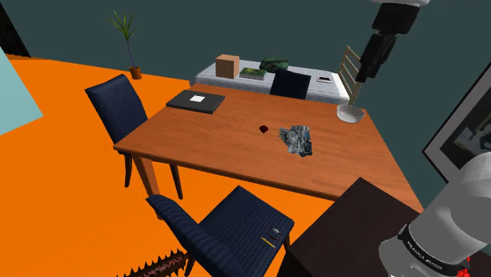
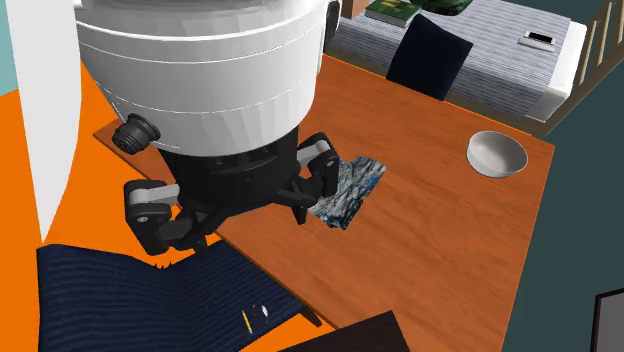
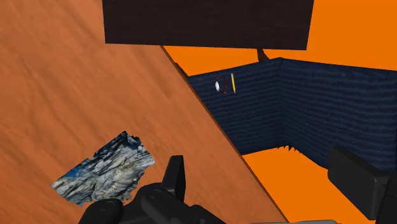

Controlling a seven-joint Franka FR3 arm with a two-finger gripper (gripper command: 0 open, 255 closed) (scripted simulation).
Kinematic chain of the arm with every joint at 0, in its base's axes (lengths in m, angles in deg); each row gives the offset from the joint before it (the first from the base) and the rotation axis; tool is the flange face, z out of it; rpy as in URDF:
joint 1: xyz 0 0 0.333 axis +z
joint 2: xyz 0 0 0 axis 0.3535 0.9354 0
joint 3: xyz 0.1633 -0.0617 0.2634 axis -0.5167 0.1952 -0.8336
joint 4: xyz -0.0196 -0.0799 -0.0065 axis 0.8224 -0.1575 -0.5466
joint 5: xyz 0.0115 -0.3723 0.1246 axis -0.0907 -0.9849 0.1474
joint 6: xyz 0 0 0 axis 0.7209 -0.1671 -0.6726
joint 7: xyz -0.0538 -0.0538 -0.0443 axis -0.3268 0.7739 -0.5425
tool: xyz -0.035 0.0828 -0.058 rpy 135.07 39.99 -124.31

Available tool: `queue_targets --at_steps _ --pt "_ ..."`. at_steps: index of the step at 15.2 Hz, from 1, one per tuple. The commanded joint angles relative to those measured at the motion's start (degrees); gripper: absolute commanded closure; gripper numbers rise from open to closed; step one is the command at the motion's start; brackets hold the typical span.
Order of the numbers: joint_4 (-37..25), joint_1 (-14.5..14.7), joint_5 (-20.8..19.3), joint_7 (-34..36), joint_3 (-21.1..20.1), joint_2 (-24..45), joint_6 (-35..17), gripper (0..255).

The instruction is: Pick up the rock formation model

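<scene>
Arm raised, gripper (image 3: 257, 167) pointing down over table (image 3: 57, 76) edge, jaws wide, empty; rock formation model (image 3: 105, 168) just inboard.

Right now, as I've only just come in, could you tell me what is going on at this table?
A white Franka arm is meant to pick up the grey-blue rock formation model, which lies on the wooden table near a white bowl. The black gripper hangs above the table, fingers wide apart, holding nothing. In the wrist view the model lies to one side of the fingers, not between them, so the grasp is not yet begun.
</scene>
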Motion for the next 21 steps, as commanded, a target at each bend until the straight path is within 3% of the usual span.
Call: queue_targets --at_steps 1,11,21 --pt "0.00 0.00 0.00 0.00 0.00 0.00 0.00 0" --pt "11.68 -0.44 -7.46 -7.55 1.59 7.72 -17.35 0" --pt "16.37 -2.41 -16.26 -12.08 3.55 23.32 -36.55 0"
